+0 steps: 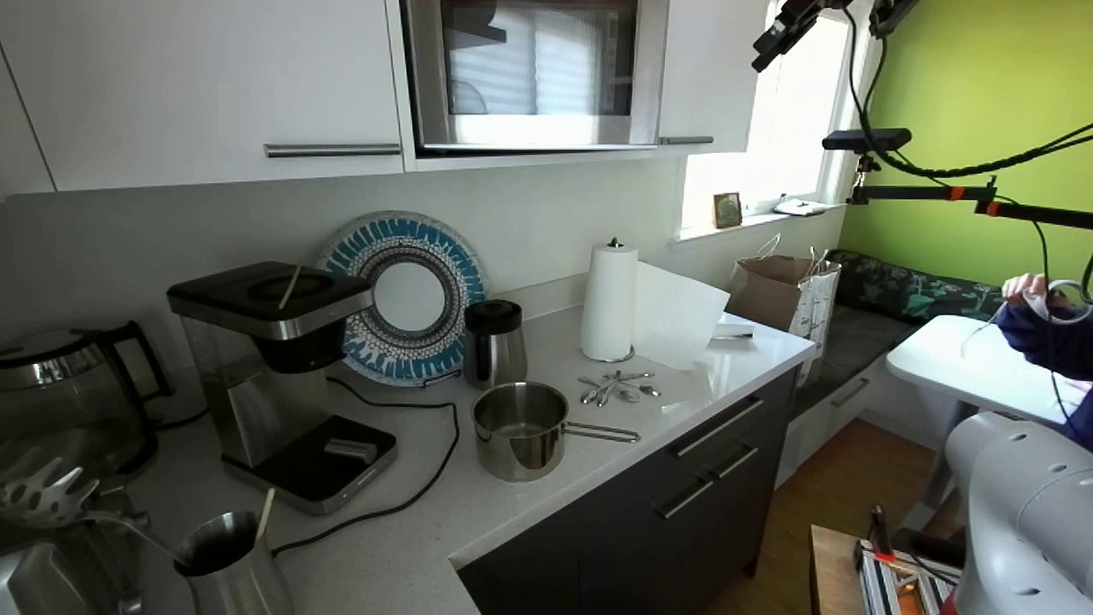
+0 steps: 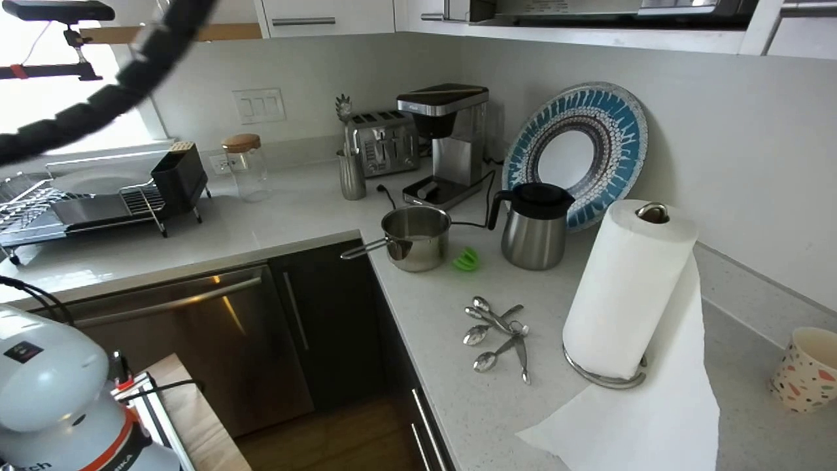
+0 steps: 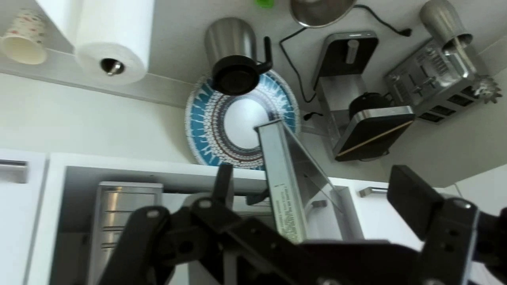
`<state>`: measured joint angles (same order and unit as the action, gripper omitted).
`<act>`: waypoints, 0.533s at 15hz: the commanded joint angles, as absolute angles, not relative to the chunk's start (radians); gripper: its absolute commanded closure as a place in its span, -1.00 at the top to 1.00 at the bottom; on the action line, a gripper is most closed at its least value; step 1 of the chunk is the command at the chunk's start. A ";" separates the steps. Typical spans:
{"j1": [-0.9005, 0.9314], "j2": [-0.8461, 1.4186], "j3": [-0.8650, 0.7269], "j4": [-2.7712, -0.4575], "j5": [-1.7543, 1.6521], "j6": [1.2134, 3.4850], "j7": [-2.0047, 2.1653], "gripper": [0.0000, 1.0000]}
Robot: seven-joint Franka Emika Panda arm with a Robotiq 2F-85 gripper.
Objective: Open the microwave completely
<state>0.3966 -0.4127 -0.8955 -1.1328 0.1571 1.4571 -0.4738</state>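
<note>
The stainless-steel microwave's door (image 1: 538, 60) has a dark glass window and sits high between white cabinets in an exterior view. In the wrist view, which is upside down, the door (image 3: 283, 182) stands partly open, with its labelled free edge swung outward. The control strip (image 3: 126, 209) shows at the left there. The microwave's underside (image 2: 556, 8) shows at the top of an exterior view, mostly cut off. My gripper (image 3: 312, 170) is open, its fingers wide apart, with the door's edge seen between them. Contact cannot be told. One black finger (image 1: 779, 41) shows at an exterior view's top.
Below are the coffee machine (image 3: 356, 103), the steel carafe (image 3: 231, 43), the blue patterned plate (image 3: 198, 118) and the paper towel roll (image 3: 113, 43). A cabinet handle (image 3: 374, 191) is beside the hinge side. A camera arm (image 1: 939, 195) stands at the right in an exterior view.
</note>
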 commanded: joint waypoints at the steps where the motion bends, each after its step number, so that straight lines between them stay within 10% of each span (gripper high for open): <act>1: 0.278 -0.371 -0.932 -1.137 0.139 1.479 -0.605 1.00; 8: 0.545 -0.392 -1.245 -1.254 0.342 1.487 -0.874 1.00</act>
